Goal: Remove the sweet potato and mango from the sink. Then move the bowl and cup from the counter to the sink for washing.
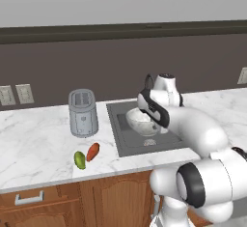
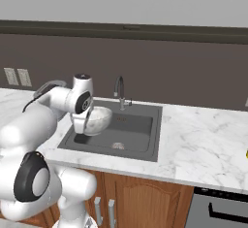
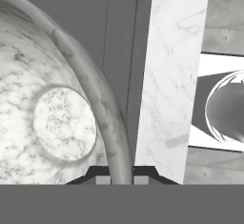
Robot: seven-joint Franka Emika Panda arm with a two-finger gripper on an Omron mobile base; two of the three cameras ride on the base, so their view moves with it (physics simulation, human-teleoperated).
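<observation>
Left base view, left to right: wall outlets [image 1: 14, 94] on the dark backsplash; grey toaster [image 1: 83, 112] upright on the white marble tabletop [image 1: 34, 139]. In front of the toaster lie the mango [image 1: 79, 160] and, just right of it, the sweet potato [image 1: 92, 151], close together near the tabletop's front edge, both outside the sink [image 1: 126, 144]. Over the sink hangs the mottled bowl [image 1: 141, 121], tilted, partly covered by the arm's wrist.

Right base view adds what the left one hides: the curved faucet [image 2: 119, 92] stands clear behind the basin, the drain [image 2: 117, 146] is visible on the sink floor, and the bowl [image 2: 97, 119] sits off the basin floor, over the left part of the sink [image 2: 145, 125], right beside the wrist.

Hand view: the claw [image 3: 119, 179] is nearly closed, its two dark tips pinching the bowl's rim [image 3: 114, 137] between them. The bowl interior and its round base lie to the left; a marble strip lies to the right.
</observation>
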